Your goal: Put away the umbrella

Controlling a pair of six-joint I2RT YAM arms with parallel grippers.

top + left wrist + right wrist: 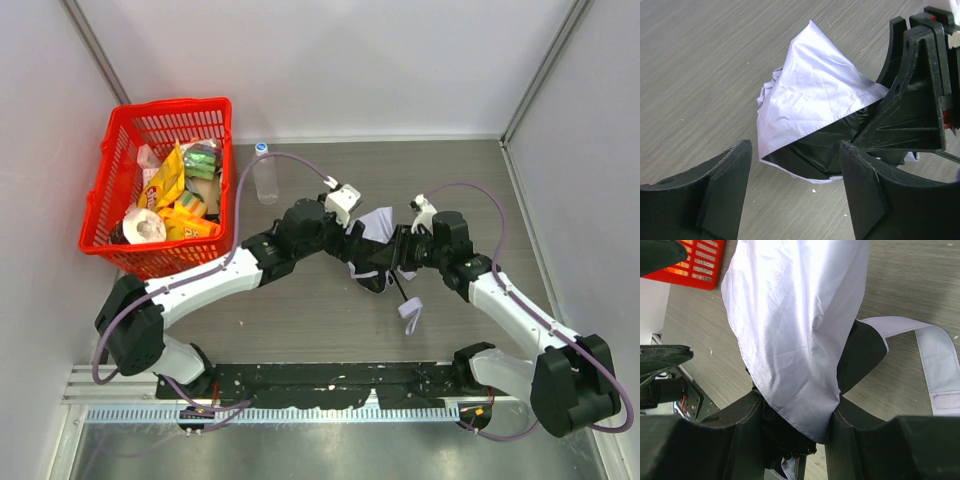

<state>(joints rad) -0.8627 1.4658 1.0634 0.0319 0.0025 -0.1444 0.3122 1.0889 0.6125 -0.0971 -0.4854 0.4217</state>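
basket [172, 104] and bottle [265, 180] stand left of umbrella [378, 222].

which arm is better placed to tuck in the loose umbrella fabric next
Left, probably: the left pincer is open and empty, right at the loose fabric of the umbrella. The right pincer is shut on the umbrella, so it looks better used to steady it.

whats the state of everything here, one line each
umbrella: collapsed, canopy crumpled and unwrapped
strap: undone, trailing loose
left gripper: open, at the canopy
right gripper: shut on the umbrella's fabric
red basket: upright, full
bottle: upright, capped
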